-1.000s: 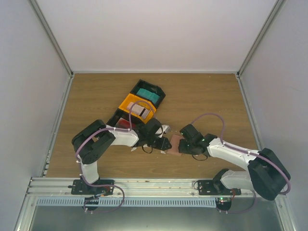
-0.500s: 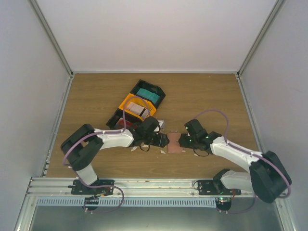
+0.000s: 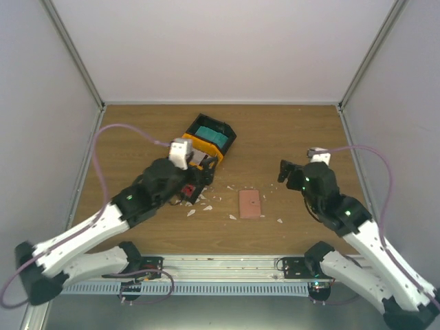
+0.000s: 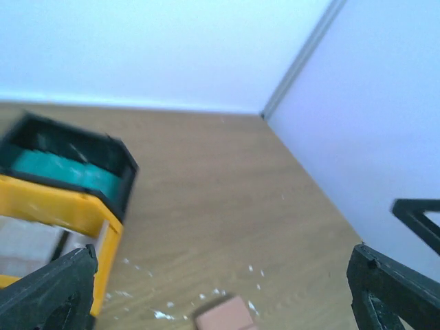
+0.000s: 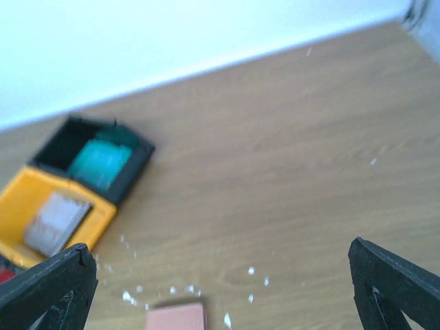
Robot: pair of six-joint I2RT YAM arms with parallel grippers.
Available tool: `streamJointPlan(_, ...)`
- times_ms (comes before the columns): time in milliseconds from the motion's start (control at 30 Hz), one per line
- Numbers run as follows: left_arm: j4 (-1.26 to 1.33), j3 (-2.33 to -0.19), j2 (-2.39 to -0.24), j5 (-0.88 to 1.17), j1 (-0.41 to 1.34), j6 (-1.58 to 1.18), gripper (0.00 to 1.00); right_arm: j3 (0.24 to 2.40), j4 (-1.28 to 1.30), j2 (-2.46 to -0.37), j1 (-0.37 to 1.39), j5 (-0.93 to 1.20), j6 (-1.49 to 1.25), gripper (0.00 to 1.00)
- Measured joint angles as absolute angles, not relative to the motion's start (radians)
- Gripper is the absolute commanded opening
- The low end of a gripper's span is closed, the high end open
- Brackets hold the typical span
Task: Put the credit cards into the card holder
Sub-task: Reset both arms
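**Top view.** The card holder (image 3: 249, 204), a salmon rectangle, lies closed and flat on the wooden table (image 3: 302, 130) just below the centre of the frame. It sits between the 2 grippers and is touched by neither. White paper scraps (image 3: 206, 206) are scattered to its left and right. The tray (image 4: 62, 210), black and orange, sits above and left of centre, set diagonally. The credit cards (image 5: 58, 220) show in its compartments: 1 pale card in the orange section, a teal card (image 3: 208, 134) in the black end section at the upper right, and a red patch (image 3: 186, 190) at the lower-left end, partly hidden. Blur prevents a count.

**Wrist views.** The left gripper (image 4: 220, 275) has its 2 fingers (image 4: 48, 295) at the lower left and lower right corners of its frame. They are spread wide with nothing between them, so the grip is released. The right gripper (image 5: 220, 275) shows the same wide spread and also holds nothing. In each wrist view the card holder is cut by the bottom edge, near centre.
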State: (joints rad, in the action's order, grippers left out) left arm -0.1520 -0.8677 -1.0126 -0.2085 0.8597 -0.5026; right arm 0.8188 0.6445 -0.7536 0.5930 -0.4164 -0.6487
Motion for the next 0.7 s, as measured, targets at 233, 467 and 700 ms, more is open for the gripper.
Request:
streamJointPlan(233, -0.276, -0.867, -0.680, -0.426, 0.860, -0.485, 0.99, 0.923, 0.714, -0.589, 0.593, -0.605, -0.627, 1.00)
streamJointPlan(467, -0.418, -0.870, -0.504, -0.558, 0.860, -0.467, 0.99, 0.941, 0.786, -0.492, 0.593, -0.754, -0.625, 1.00)
streamJointPlan(700, -0.500, -0.884, -0.450, -0.624, 0.860, -0.436, 0.99, 0.950, 0.796, -0.426, 0.593, -0.820, -0.624, 1.00)
